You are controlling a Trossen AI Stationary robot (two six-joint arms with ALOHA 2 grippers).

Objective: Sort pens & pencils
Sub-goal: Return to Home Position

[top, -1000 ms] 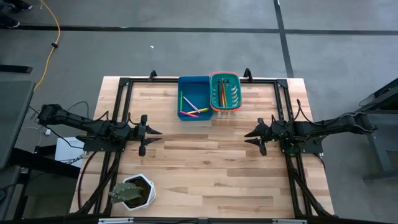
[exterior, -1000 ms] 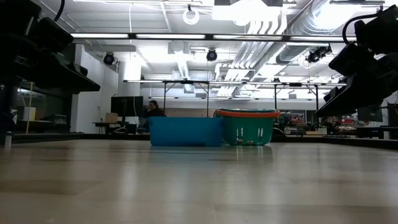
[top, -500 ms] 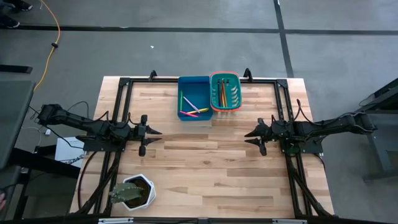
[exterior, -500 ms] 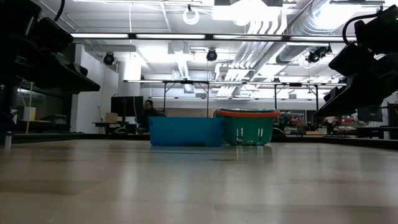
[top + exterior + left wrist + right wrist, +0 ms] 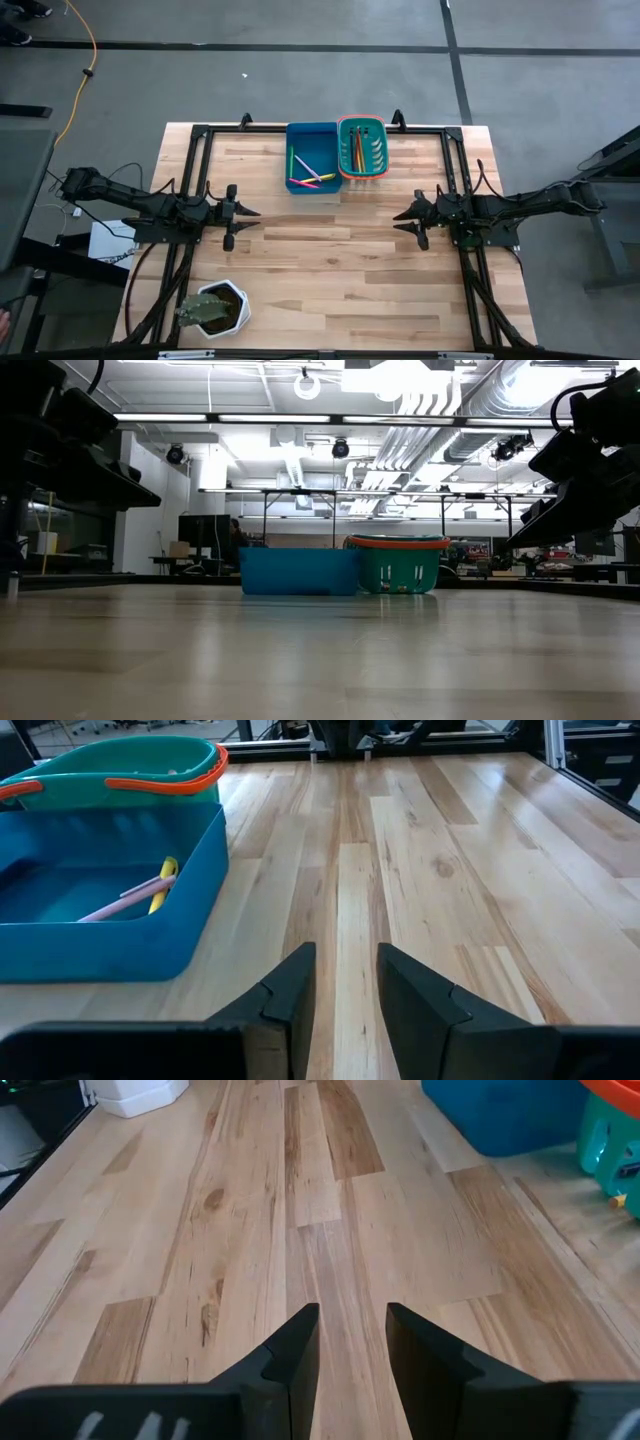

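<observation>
The pens and pencils lie in two containers at the table's far edge. A blue bin (image 5: 312, 158) holds pink, yellow and green ones (image 5: 306, 172); a pink one (image 5: 125, 902) and a yellow one (image 5: 163, 885) lean on its wall. A teal basket with an orange rim (image 5: 362, 147) holds orange, red and green ones (image 5: 357, 150). My left gripper (image 5: 250, 212) hovers open over the table's left part, pointing right, and my right gripper (image 5: 400, 215) hovers open over the right part, pointing left. Nothing is between the fingers of my left gripper (image 5: 343, 960) or my right gripper (image 5: 352, 1315).
A white pot with a green plant (image 5: 215, 308) stands near the front left corner. A black frame (image 5: 195, 150) runs along the table's sides and far edge. Bare wood lies between the two grippers and in front of the bins.
</observation>
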